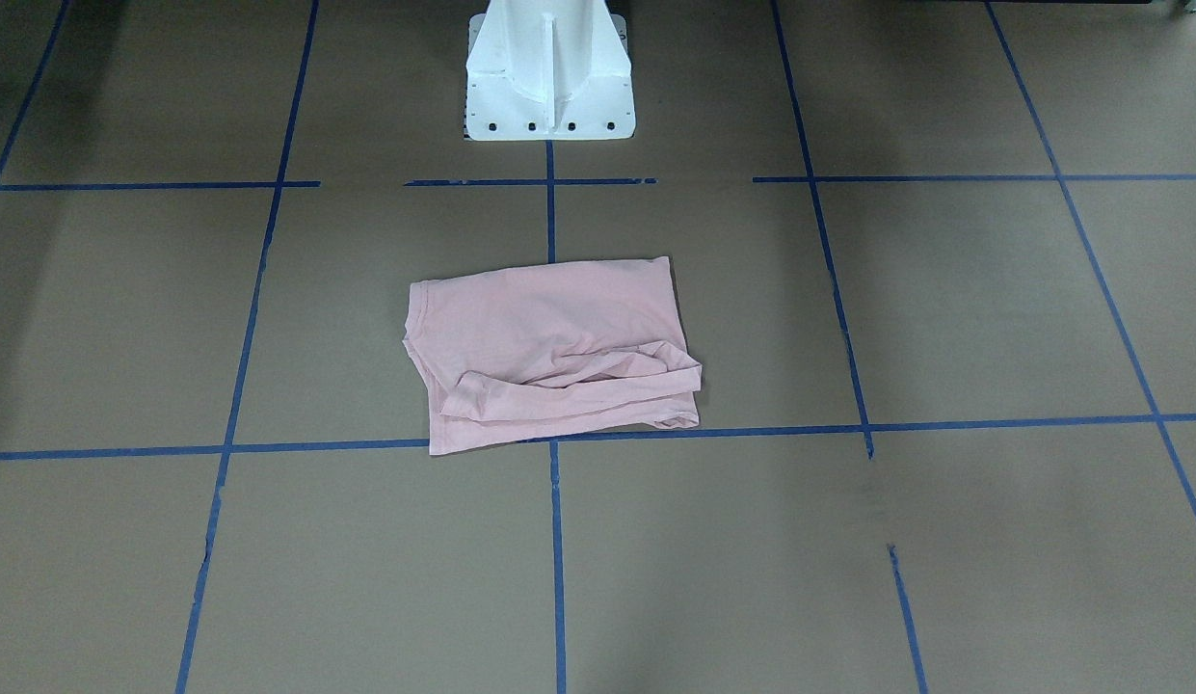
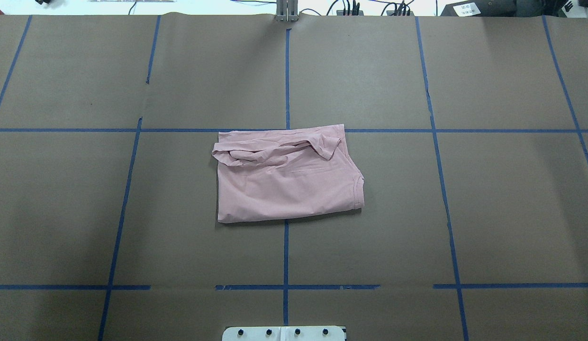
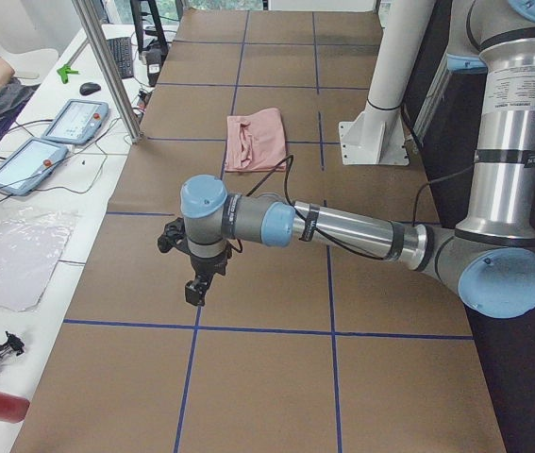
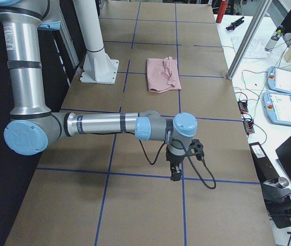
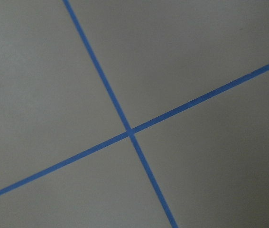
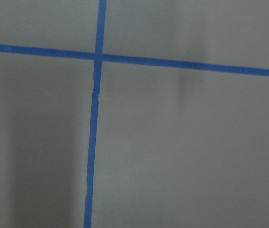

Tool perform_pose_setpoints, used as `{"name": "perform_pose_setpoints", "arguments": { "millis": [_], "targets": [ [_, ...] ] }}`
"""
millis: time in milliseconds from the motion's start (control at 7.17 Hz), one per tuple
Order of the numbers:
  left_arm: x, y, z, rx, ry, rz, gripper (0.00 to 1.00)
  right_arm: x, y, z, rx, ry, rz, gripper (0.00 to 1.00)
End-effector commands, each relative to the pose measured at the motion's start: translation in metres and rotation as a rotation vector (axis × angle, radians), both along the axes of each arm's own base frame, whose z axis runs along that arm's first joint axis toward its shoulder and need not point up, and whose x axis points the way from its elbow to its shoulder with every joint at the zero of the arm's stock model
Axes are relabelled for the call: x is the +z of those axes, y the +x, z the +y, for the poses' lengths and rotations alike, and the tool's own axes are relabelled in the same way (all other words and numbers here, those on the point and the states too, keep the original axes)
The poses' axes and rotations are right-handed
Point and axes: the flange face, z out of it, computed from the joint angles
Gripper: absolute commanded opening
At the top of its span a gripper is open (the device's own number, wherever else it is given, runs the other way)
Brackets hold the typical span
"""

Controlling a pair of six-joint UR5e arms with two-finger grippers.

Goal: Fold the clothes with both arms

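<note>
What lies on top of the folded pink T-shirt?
Only its own cloth: a crumpled sleeve lies across the T-shirt along its far edge in the overhead view. Nothing else rests on it. The layers beneath are covered.

T-shirt (image 1: 540, 328) — matt, creased cloth; table (image 1: 270, 578) — matt brown paper; left arm (image 3: 352, 229) — smooth silvery metal

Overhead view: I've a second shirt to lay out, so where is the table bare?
Bare: the whole far row beyond the cross tape line, and the squares left and right of the pink T-shirt. Taken: the centre, where the T-shirt straddles the middle line, and the near edge at the white pedestal.
</note>
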Motion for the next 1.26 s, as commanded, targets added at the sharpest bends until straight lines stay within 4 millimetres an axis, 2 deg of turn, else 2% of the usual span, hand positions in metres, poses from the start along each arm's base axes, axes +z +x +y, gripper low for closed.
{"name": "perform_pose_setpoints", "arguments": {
  "millis": [0,558,837,1116],
  "targets": [
    [0.031,-0.006,0.043,-0.027,-0.094,0.114,1.0,-0.008,-0.001,0.009,0.082,-0.029,-0.013,1.0],
    [0.027,-0.006,0.037,-0.027,-0.083,0.105,1.0,-0.003,0.0,0.014,0.078,0.008,-0.004,1.0],
    [0.016,-0.01,0.033,-0.027,-0.048,0.039,1.0,-0.003,0.0,0.015,0.078,0.008,-0.004,1.0],
    [0.015,-0.013,0.033,-0.029,-0.036,0.001,1.0,-0.003,0.0,0.014,0.078,0.01,-0.004,1.0]
  ]
}}
